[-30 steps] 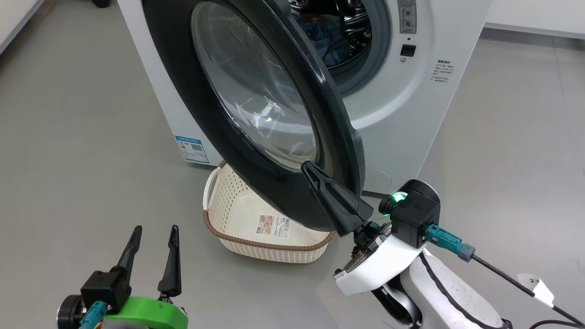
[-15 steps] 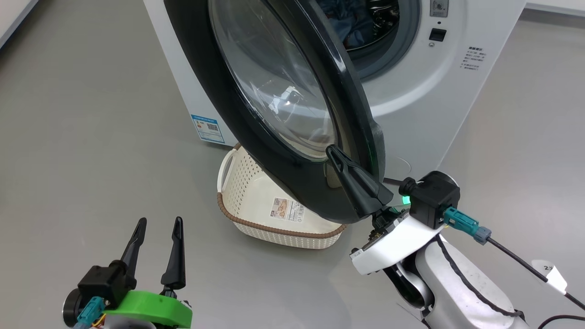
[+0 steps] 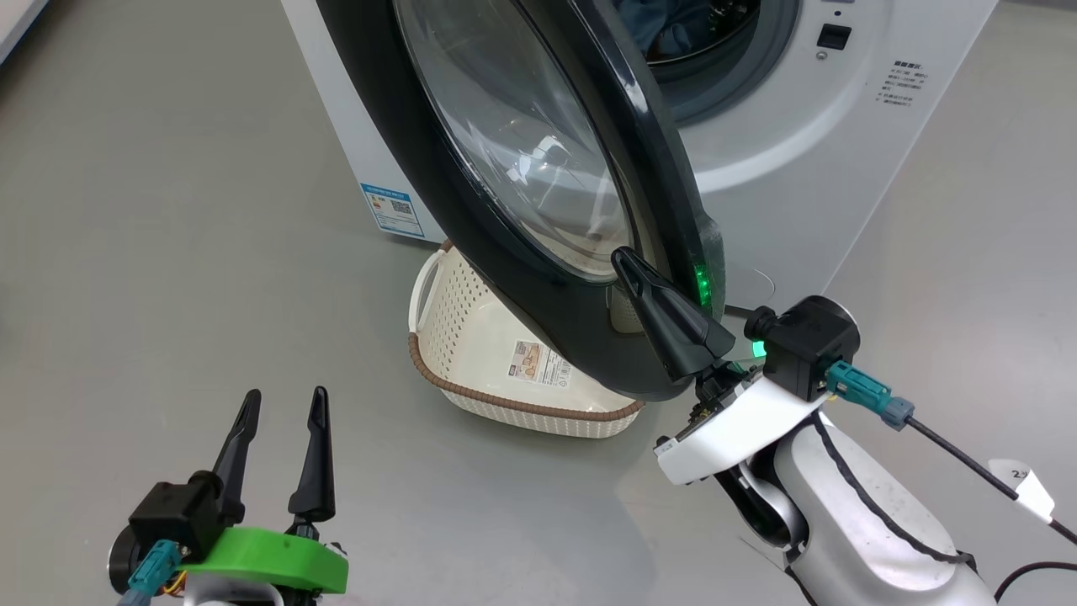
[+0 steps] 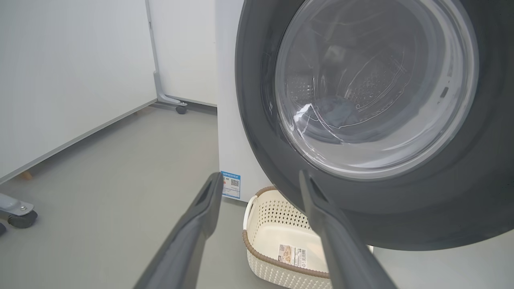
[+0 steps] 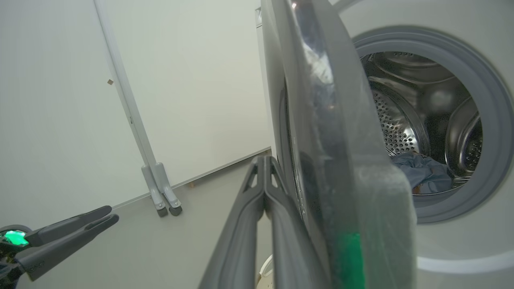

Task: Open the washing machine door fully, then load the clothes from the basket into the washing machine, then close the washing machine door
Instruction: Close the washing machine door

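One washing machine door (image 3: 437, 210) stands ajar above one basket (image 3: 505, 404). The right pincer (image 3: 624, 257), fingers closed together, lies against its rim. The left pincer (image 3: 282, 396) gapes open.

2 on white cable tag (image 3: 1020, 491), washing machine (image 3: 757, 202) sticker (image 3: 392, 209) illegible

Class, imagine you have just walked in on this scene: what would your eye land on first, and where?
The huge black-rimmed washing machine door dominates, standing half open over the cream basket on the floor. The right pincer, shut, lies against the door's lower outer rim, while the left pincer hovers open at lower left. Blue clothes lie inside the steel drum.
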Motion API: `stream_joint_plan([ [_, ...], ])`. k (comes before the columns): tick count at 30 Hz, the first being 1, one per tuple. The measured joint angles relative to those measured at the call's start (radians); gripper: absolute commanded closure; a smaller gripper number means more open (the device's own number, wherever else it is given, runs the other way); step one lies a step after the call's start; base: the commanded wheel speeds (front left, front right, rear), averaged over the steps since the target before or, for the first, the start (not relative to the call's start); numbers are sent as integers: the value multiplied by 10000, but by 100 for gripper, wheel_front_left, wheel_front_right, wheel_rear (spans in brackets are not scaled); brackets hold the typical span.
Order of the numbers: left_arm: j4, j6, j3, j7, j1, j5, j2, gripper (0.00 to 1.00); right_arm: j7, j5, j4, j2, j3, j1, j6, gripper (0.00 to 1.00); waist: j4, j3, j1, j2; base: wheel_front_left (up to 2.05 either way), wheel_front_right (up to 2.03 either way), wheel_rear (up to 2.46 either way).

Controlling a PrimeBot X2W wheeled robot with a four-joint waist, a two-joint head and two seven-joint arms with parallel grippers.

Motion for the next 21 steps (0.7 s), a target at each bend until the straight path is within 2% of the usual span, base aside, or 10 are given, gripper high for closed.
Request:
stream_joint_plan([
  [21,-343,0,17,0,-336,-21,-19,0,0,-17,-69,-136,-690,-843,84,100,-445,914,0,0,0,0,0],
])
